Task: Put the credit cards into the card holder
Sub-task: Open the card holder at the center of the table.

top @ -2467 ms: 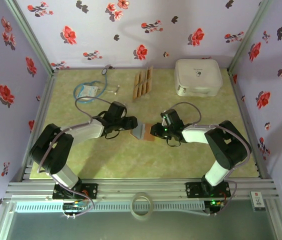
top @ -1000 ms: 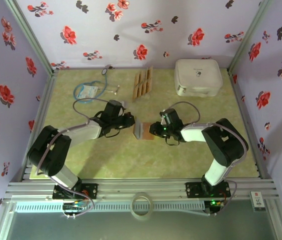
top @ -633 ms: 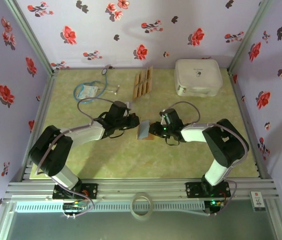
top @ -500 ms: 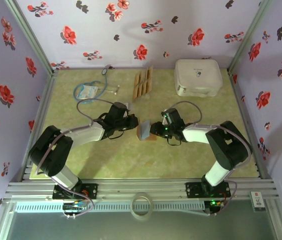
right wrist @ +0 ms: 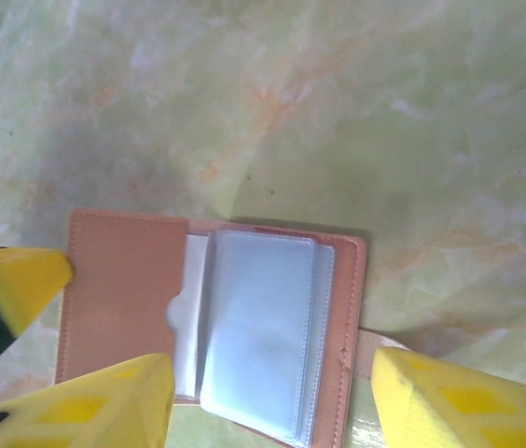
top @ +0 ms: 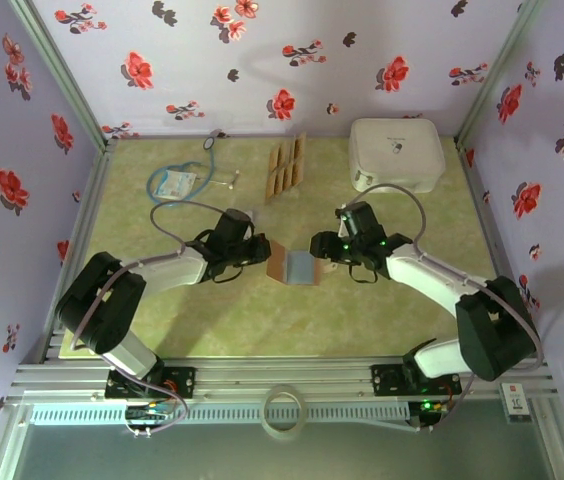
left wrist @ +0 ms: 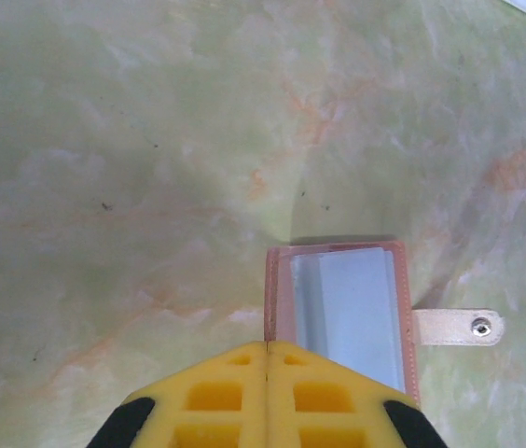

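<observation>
Reddish-brown leather folding card holder [right wrist: 212, 322] shows pale grey-blue pockets [right wrist: 258, 327] on a marbled green-yellow table [top: 262, 320]; lilac walls [top: 262, 60] carry red and dark flowers [top: 282, 103].

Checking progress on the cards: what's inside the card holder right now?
The open card holder shows greyish clear sleeves and a brown flap pocket, no card visible in them. One corner hides behind a finger of the right gripper; lower sleeves are covered.

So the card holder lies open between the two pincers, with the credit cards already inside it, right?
No: the card holder lies open between the left pincer and right pincer, but no credit cards can be seen in it, as the top external view shows.
</observation>
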### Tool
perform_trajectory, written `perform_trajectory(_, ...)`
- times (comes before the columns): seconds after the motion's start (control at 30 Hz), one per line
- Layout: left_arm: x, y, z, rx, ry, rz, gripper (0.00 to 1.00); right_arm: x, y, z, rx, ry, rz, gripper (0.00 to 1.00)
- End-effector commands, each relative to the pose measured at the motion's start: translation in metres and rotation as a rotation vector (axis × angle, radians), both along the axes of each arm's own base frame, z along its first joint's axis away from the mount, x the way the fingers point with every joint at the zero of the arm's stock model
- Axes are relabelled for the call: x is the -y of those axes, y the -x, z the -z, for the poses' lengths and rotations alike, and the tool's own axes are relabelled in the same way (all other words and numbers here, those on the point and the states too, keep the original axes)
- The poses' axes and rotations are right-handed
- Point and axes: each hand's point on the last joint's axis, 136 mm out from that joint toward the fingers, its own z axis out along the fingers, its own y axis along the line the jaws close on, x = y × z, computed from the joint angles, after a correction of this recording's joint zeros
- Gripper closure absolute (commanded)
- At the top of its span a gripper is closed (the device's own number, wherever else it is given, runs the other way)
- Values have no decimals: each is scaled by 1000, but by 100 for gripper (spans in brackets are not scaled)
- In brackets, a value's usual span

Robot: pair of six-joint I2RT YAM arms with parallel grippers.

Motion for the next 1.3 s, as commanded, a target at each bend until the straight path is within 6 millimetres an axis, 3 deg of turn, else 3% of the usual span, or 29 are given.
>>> perform_trajectory(0.0, -12, 1, 4, 21, -52, -3, 100, -4, 5, 0, -16, 31, -32, 43)
perform_trajectory(0.23, -16, 1, 12, 20, -108, 14, 99, -44, 5, 21, -53, 19, -94, 54)
perform_trajectory(0.33, -20, 1, 14, 24, -136, 17, 97, -51, 2, 35, -77, 10, -94, 56)
perform_trajectory(0.4, -23, 2, 15, 26, -159, 21, 94, -52, 1, 43, -86, 14, -91, 57)
perform_trajectory(0.73, -38, 6, 26, 26, -288, 48, 59, -39, 10, 77, -133, 75, -75, 60)
perform_trajectory(1.0, -49, 11, 45, 18, -415, 61, 51, -34, 13, 90, -152, 102, -69, 61)
perform_trajectory(1.27, -56, 15, 60, 9, -454, 56, 49, -33, 11, 87, -145, 115, -70, 59)
